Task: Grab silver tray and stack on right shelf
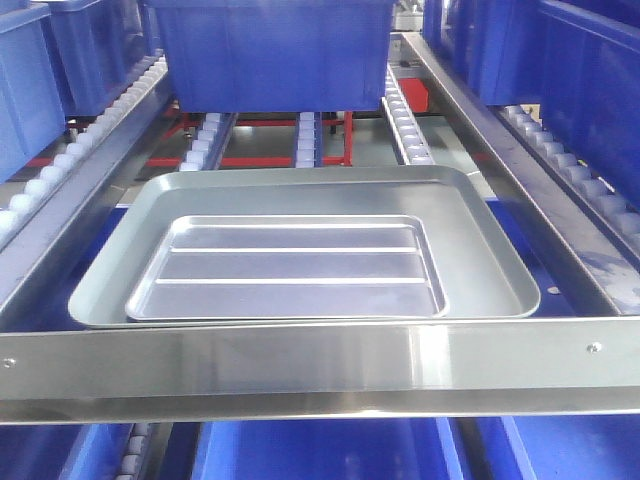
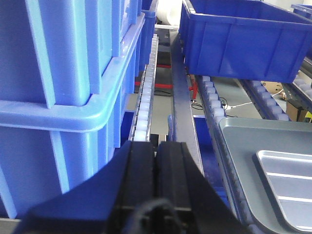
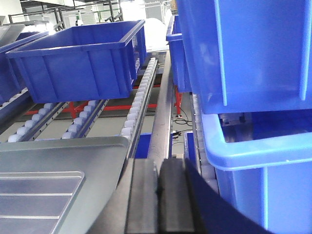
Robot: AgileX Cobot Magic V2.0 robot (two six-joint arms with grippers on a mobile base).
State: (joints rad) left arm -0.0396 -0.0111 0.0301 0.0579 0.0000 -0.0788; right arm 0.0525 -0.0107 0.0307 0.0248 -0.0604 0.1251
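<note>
Blue bins (image 1: 270, 50), larger grey tray (image 1: 480, 230)

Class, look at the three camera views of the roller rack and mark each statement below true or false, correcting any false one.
1. The silver tray lies inside the larger grey tray. True.
2. The silver tray's floor is flat, without ribs. False: two raised ribs run along it.
3. A blue bin sits on the rollers behind the trays. True.
4. The left gripper holds the silver tray. False: it is shut, empty, off to the side.
5. The right gripper is wide open. False: its fingers are shut together.
</note>
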